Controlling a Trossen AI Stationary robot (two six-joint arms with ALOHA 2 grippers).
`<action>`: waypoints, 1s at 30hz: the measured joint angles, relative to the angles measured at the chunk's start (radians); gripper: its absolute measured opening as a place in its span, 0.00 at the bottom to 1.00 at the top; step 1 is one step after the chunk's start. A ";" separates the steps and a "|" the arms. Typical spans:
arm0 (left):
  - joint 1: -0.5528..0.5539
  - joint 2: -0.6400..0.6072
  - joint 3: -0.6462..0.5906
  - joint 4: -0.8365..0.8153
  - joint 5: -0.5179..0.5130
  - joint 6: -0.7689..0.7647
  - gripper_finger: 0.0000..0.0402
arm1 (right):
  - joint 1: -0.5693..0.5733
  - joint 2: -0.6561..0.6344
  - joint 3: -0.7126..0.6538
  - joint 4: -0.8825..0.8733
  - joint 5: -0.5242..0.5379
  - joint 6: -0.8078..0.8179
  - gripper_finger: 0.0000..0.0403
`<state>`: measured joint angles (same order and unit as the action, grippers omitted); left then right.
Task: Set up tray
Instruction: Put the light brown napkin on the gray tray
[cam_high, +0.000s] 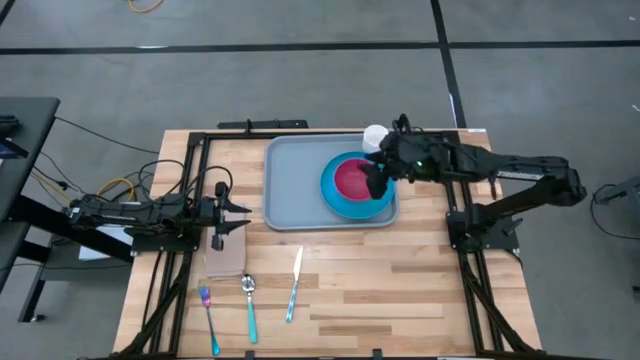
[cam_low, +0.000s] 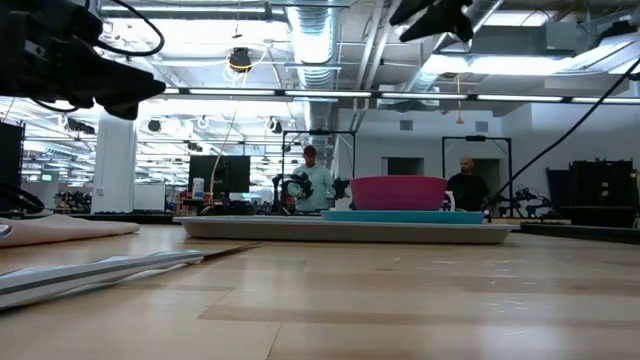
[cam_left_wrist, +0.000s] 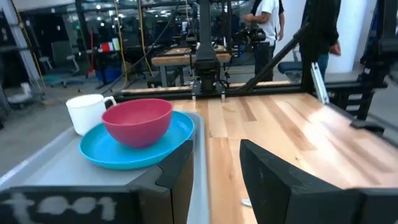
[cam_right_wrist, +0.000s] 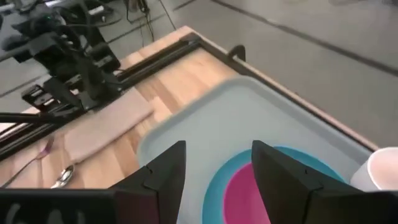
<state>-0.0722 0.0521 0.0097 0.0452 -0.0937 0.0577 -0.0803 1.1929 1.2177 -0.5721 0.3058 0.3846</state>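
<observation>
Left hand (cam_high: 240, 211) waits, fingers apart, at the tabletop's (cam_high: 400, 290) left, just short of the tray (cam_high: 290, 190), with the napkin (cam_high: 226, 254), fork (cam_high: 208, 318), spoon (cam_high: 249, 305) and knife (cam_high: 294, 284) unplaced near it. On the tray sit plate (cam_high: 345, 205), bowl (cam_high: 352, 178) and mug (cam_high: 374, 136). Right hand (cam_high: 377, 183) hangs spread over the bowl. Roughly half done, I judge.

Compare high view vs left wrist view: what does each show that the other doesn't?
High only: the fork, spoon and knife on the table, a napkin, and the right gripper above the pink bowl.
Left wrist only: people in the room beyond the table.
Both: tray, blue plate, pink bowl, white mug, open left gripper.
</observation>
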 joint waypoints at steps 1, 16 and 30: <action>0.000 0.000 0.000 0.000 0.000 -0.029 0.30 | 0.018 -0.010 -0.017 0.016 0.015 0.003 0.44; 0.000 0.000 0.000 -0.002 0.000 -0.316 0.30 | 0.119 -0.390 -0.664 0.932 -0.122 0.055 0.43; 0.000 0.000 0.000 -0.002 0.000 -0.300 0.30 | 0.111 -0.819 -1.020 1.207 -0.193 -0.043 0.43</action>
<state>-0.0719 0.0521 0.0097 0.0429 -0.0933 -0.2424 0.0305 0.3736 0.1980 0.6350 0.1126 0.3413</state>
